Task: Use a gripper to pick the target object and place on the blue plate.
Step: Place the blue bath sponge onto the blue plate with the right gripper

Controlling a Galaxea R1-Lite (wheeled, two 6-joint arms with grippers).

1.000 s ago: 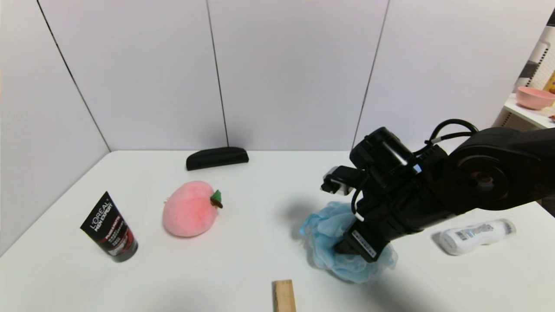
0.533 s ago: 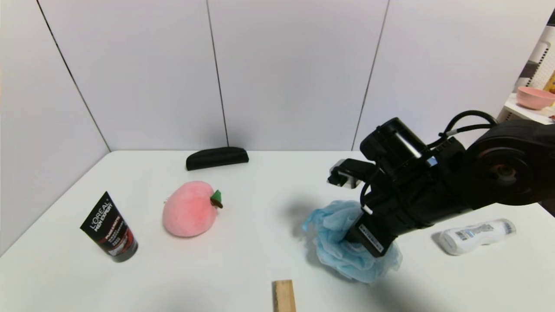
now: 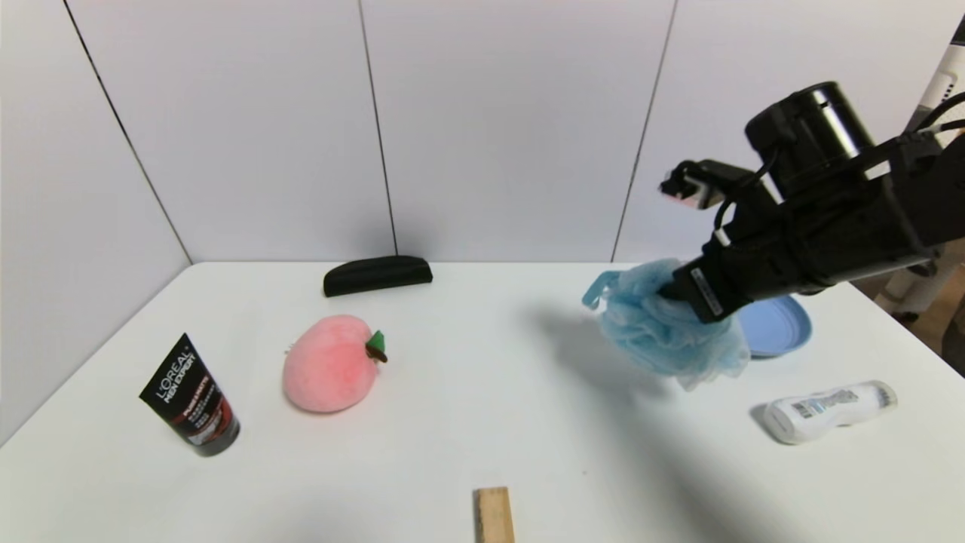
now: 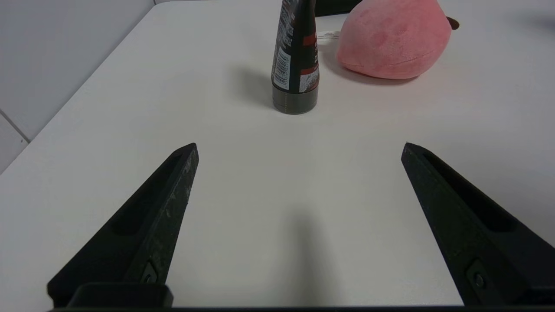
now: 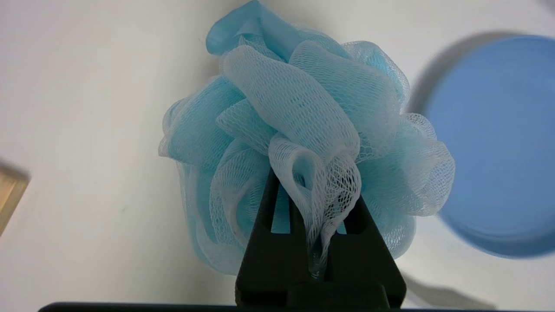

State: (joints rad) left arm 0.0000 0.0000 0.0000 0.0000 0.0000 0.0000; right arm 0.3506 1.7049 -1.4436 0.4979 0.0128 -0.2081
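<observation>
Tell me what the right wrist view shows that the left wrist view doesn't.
Only the right wrist view shows the right gripper, its fingers closed on the mesh of the light-blue bath puff, which it holds above the table, with the blue plate beside it and a wooden block at the edge. Only the left wrist view shows the open left gripper low over bare table, a black tube standing upright, and the pink plush peach beyond it. Both share only the white table.
</observation>
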